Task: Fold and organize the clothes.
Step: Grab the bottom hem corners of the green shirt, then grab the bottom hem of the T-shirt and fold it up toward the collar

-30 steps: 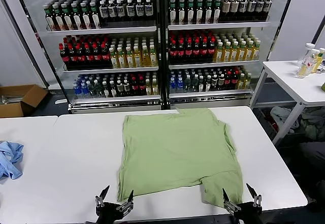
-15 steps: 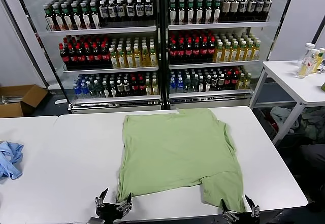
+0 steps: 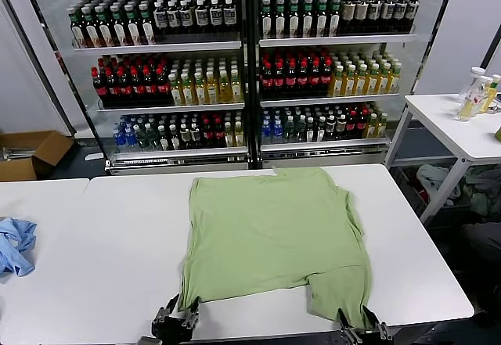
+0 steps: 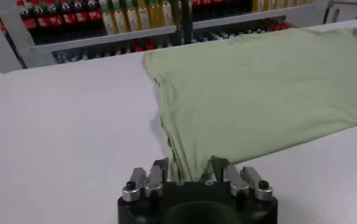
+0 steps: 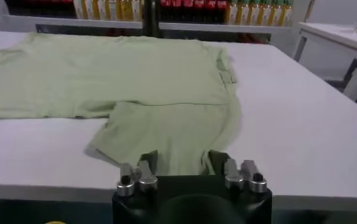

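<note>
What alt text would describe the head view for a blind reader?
A light green shirt lies flat on a white table. The left end effector and right end effector sit at its near corners, before shelves of bottled drinks.

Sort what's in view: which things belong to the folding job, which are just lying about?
Job:
green shirt, flat on the white table
left tool, closing at its near left corner
right tool, closing at its near right corner

Lying about:
blue garment
cardboard box
drinks shelves
</note>
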`<action>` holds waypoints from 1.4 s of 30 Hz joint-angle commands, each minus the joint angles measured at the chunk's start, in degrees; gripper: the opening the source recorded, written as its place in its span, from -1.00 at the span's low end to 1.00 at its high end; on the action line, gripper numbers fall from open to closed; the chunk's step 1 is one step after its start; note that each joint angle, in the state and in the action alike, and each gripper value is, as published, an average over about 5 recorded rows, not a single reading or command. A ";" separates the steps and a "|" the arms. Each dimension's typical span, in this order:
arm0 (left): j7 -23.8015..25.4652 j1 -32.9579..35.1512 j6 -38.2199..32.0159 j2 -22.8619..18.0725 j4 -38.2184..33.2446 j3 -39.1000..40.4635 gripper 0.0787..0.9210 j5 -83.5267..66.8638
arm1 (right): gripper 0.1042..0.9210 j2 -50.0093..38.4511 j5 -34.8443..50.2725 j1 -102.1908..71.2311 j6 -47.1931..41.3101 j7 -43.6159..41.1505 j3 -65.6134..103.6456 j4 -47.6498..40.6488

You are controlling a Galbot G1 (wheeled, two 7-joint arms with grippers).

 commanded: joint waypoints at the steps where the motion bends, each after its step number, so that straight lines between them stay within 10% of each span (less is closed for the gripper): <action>1: 0.59 -0.21 0.67 0.71 0.14 -0.80 -0.37 -5.49 | -0.31 0.08 4.28 0.48 -1.05 -0.19 -0.13 -0.16; 12: 1.21 0.01 -2.78 1.38 -2.54 -3.47 -0.92 -11.56 | -0.99 -1.38 3.37 2.04 4.80 -2.54 3.55 2.65; 23: 2.84 -1.40 -6.68 3.32 -7.63 -8.15 -0.95 -19.07 | -0.99 -5.37 4.94 7.15 7.59 -3.01 6.51 4.38; 42: 2.56 -15.60 -8.67 7.47 5.93 -1.58 -0.98 -19.59 | -0.99 -15.48 7.19 33.84 6.87 -3.35 -4.26 -9.59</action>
